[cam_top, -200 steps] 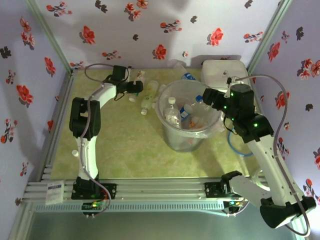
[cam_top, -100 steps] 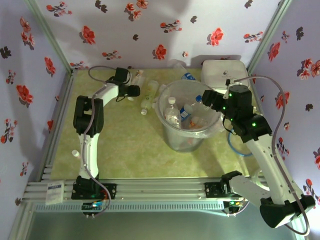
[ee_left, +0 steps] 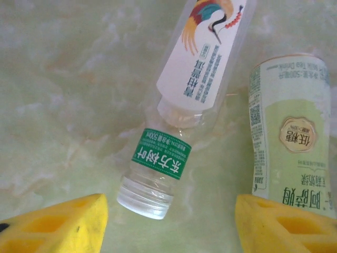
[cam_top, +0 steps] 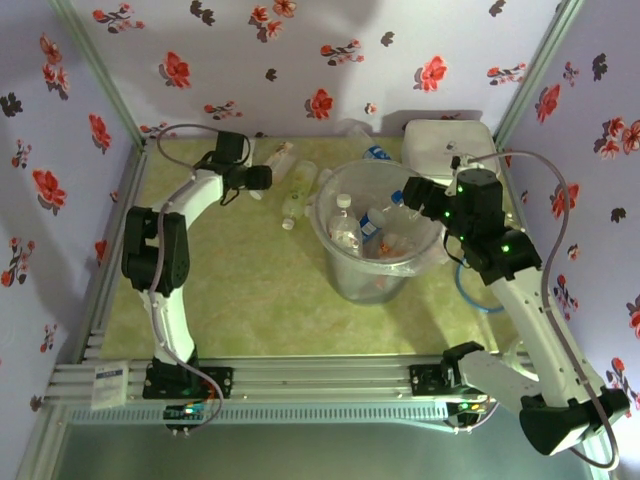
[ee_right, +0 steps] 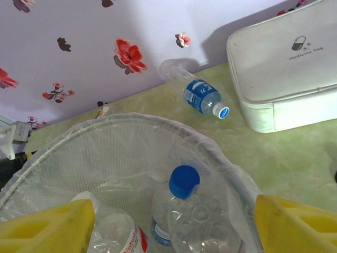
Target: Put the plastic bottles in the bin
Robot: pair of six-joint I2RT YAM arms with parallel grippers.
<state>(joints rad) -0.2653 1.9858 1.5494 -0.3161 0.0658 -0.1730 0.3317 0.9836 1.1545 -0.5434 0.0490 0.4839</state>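
In the top view, the bin (cam_top: 360, 285) is seen standing right of the middle of the table (cam_top: 250, 300), with several plastic bottles (cam_top: 345, 228) lying inside it. A few loose bottles (cam_top: 300, 182) are left on the table just beyond its left rim, and a white box (cam_top: 447, 140) is set in the far right corner. The left claw (cam_top: 258, 180) is held low beside those loose bottles. The right claw (cam_top: 415, 195) is held over the bin's right rim.

In the left wrist view, the left claw's fingers (ee_left: 58, 224) are seen spread apart, with nothing clamped. A green-labelled clear bottle (ee_left: 160, 158) is laid on the table, its white cap pointed at the gap between them and untouched. A white label (ee_left: 202, 58) is seen on its body, and a pale green bottle (ee_left: 289, 137) is laid just beside the right finger.

In the right wrist view, the right claw's fingers (ee_right: 47, 226) are spread apart above the bin's mouth, with nothing gripped. A blue-capped bottle (ee_right: 181, 184) and a red-labelled bottle (ee_right: 124, 237) are seen inside. A blue-labelled bottle (ee_right: 202, 97) is left on the table by the wall, near the white box.
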